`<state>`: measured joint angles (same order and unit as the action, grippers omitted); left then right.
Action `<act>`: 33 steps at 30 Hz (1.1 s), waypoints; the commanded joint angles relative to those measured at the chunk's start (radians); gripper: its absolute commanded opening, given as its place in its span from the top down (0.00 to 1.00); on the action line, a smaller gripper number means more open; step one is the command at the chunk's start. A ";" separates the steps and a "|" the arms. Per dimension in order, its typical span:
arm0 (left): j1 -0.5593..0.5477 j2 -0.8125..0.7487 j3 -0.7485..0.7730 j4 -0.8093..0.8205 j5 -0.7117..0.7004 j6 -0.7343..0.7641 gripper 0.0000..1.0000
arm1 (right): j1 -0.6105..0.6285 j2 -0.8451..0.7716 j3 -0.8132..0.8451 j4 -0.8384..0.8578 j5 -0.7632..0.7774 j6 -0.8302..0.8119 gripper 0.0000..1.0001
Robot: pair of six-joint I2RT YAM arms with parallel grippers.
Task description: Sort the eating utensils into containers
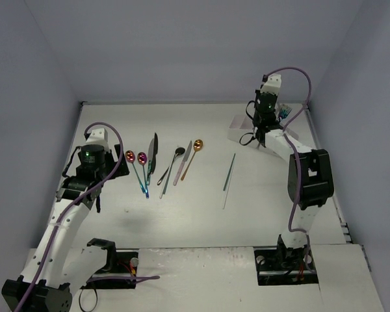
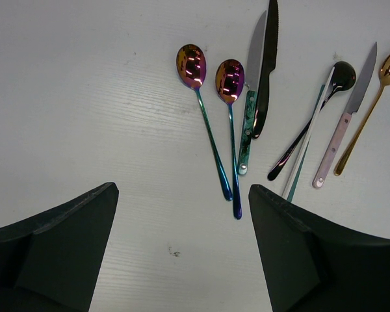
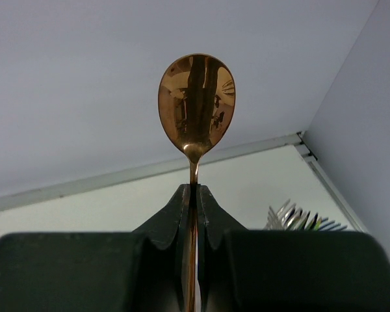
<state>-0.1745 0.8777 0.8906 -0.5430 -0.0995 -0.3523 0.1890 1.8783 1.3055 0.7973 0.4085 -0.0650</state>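
Clamping a spoon [image 3: 196,107] is the right end effector [image 3: 193,198].

A white table [image 1: 182,221] with a faint wood grain stands inside a three-sided booth. A plain, pale lavender-grey left wall [image 1: 26,97], far wall [image 1: 195,52] and right wall [image 1: 370,97] rise around it. A pale strip [image 3: 84,185] runs along the far wall's foot. The light is soft and even, and shadows are faint. A small dark speck [image 2: 174,251] marks the tabletop's left part.
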 commanded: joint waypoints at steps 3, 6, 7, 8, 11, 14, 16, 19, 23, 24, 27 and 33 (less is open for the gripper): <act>0.006 0.008 0.015 0.032 0.020 -0.001 0.21 | -0.002 -0.019 -0.106 0.171 0.014 -0.001 1.00; 0.007 0.010 0.016 0.031 0.026 -0.002 0.21 | 0.005 -0.034 -0.140 0.170 0.013 0.001 0.98; 0.006 0.010 0.016 0.031 0.028 -0.002 0.21 | 0.009 -0.038 -0.151 0.164 0.009 0.000 0.95; 0.007 0.010 0.016 0.031 0.029 -0.002 0.21 | 0.014 -0.042 -0.157 0.148 0.009 -0.003 0.91; 0.006 0.006 0.018 0.032 0.030 -0.002 0.21 | 0.026 -0.059 -0.157 0.107 0.014 -0.006 0.83; 0.006 0.001 0.017 0.031 0.033 -0.003 0.21 | 0.044 -0.081 -0.152 0.040 0.023 0.012 0.75; 0.006 -0.004 0.016 0.031 0.031 -0.003 0.21 | 0.059 -0.107 -0.150 0.010 0.037 0.020 0.70; 0.007 -0.006 0.016 0.032 0.034 -0.004 0.21 | 0.079 -0.158 -0.130 -0.115 0.044 0.048 0.59; 0.007 -0.008 0.018 0.031 0.046 -0.004 0.21 | 0.161 -0.221 -0.041 -0.329 0.067 0.123 0.53; 0.007 -0.010 0.018 0.031 0.048 -0.004 0.21 | 0.184 -0.225 -0.019 -0.403 0.070 0.149 0.51; 0.006 -0.013 0.015 0.031 0.049 -0.004 0.21 | 0.248 -0.216 0.075 -0.605 0.075 0.255 0.48; 0.006 -0.012 0.016 0.030 0.053 -0.004 0.21 | 0.351 -0.141 0.138 -0.822 0.055 0.529 0.41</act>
<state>-0.1745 0.8764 0.8906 -0.5430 -0.0536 -0.3526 0.4947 1.7126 1.4074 0.1759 0.4486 0.2440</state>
